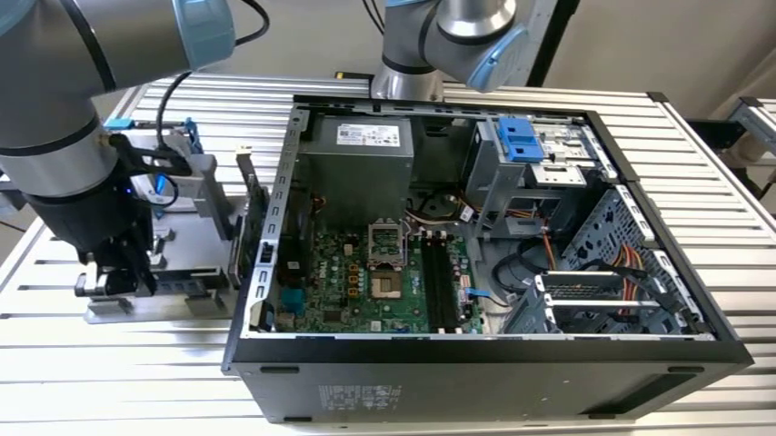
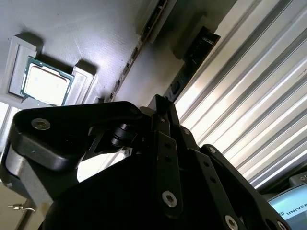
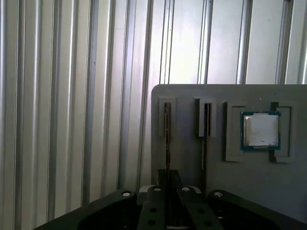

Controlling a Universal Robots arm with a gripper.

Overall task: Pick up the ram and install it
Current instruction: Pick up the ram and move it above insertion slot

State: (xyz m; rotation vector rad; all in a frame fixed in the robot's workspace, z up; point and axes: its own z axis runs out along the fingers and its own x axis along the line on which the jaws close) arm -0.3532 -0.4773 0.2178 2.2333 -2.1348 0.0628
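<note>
The ram (image 3: 167, 139) is a thin stick standing on edge in a slot of the grey parts holder (image 3: 187, 96), which lies at the exterior view's left (image 1: 182, 304). My gripper (image 3: 168, 181) is down at the holder (image 1: 115, 283). Its fingers are drawn together on the middle of the ram, which still stands in its slot. In the second wrist view the gripper (image 2: 162, 108) is seen from behind, and its linkage hides the grip.
A second stick (image 3: 206, 139) stands in the neighbouring slot, with a processor chip (image 3: 260, 130) beside it. The open computer case (image 1: 485, 363) lies to the exterior view's right of the holder, its black memory slots (image 1: 439, 282) on the motherboard. Another arm (image 1: 461, 36) stands behind the case.
</note>
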